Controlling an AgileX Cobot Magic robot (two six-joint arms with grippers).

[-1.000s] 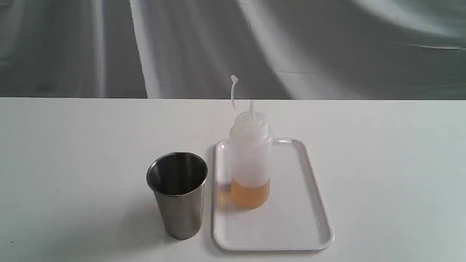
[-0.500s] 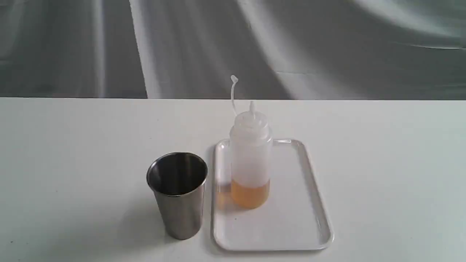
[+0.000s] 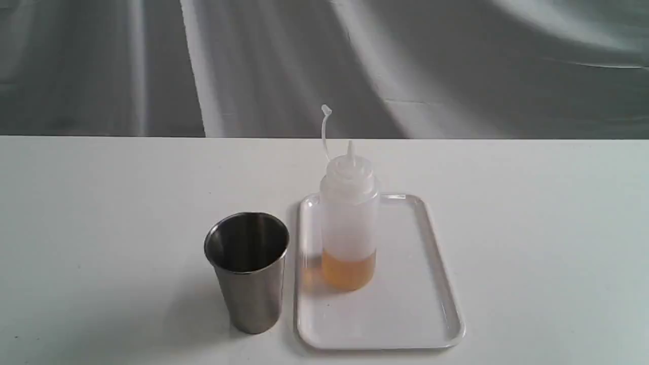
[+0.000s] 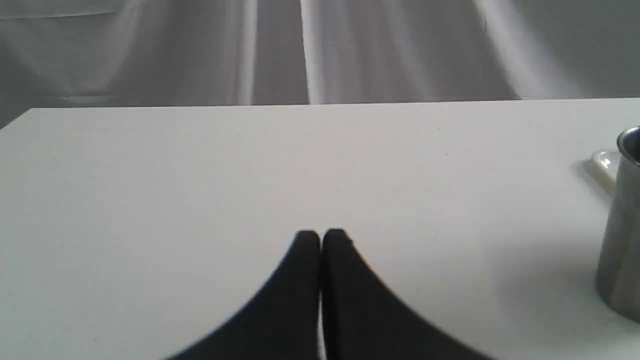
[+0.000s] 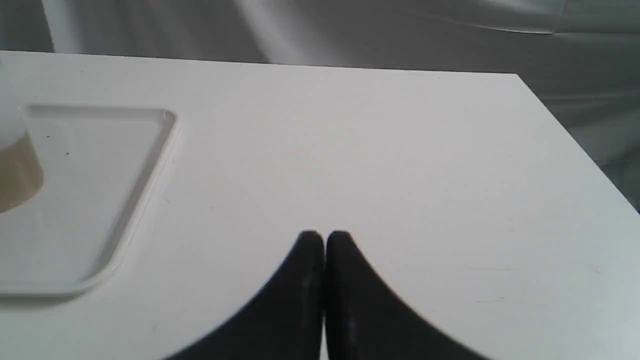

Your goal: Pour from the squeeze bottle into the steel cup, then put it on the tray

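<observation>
1. My right gripper (image 5: 324, 237) and left gripper (image 4: 320, 235) both have their jaws pressed together, holding nothing.
2. The squeeze bottle (image 3: 349, 223) stands upright on the tray (image 3: 436, 284), long axis vertical, nozzle up. The steel cup (image 3: 248, 274) stands just beside the tray, on my left arm's side.
3. My right wrist camera catches the bottle's base and my left catches mainly the cup, so I judge the right arm nearer for a side-on grasp.

Light is soft and even, bright on the white table (image 3: 101, 203). The steel cup (image 3: 247, 268) casts a faint shadow leftward. Up close, my left gripper (image 4: 320, 235) looks blurred at its edges.
</observation>
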